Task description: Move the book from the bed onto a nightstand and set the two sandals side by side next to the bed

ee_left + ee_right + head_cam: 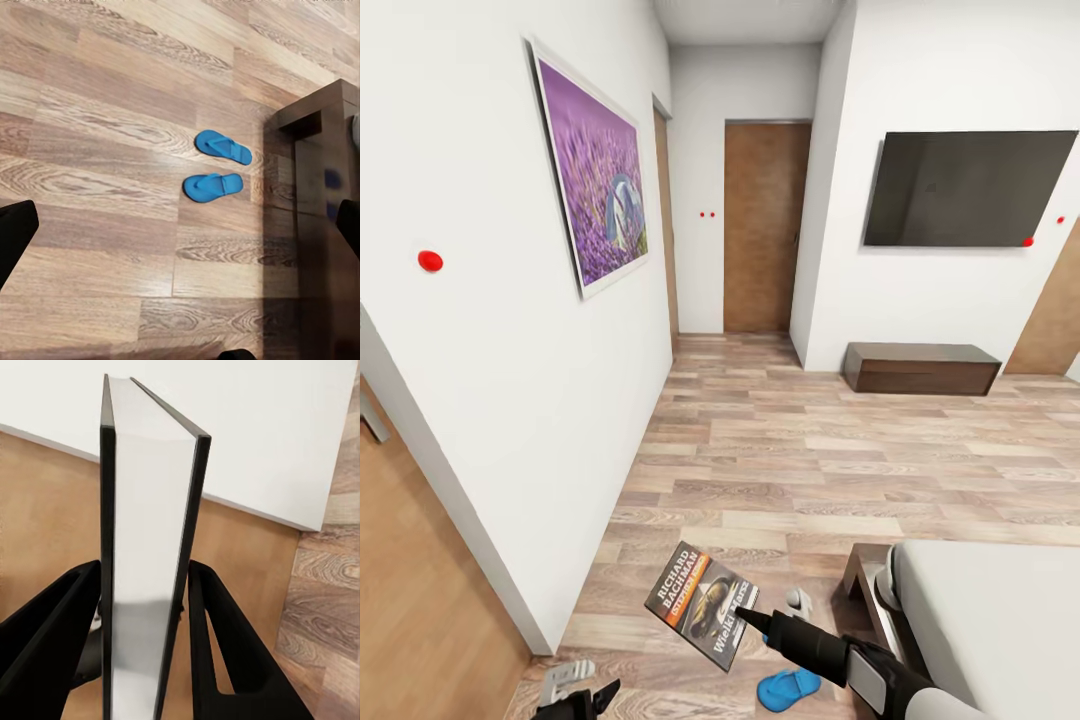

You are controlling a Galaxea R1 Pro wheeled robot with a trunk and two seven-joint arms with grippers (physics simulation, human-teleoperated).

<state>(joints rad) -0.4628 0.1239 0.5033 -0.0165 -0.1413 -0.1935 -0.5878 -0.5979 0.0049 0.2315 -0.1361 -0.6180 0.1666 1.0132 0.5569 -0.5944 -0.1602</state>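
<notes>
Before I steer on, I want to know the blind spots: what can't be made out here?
- Bed: cut off by the head view's right and bottom edges.
- One sandal: partly behind the right arm, head view.
- Book cover: edge-on in the right wrist view.
- Left gripper: cut by the bottom edge; jaws' state unclear.

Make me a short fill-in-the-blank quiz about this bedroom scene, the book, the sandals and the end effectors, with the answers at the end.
1. The right end effector is shut on the ____.
2. The two sandals lying on the wooden floor are coloured ____.
3. In the head view, the first white word on the book cover reads ____.
4. On the wall hangs a picture whose main colour is ____.

Answers: book; blue; RICHARD; purple
</notes>
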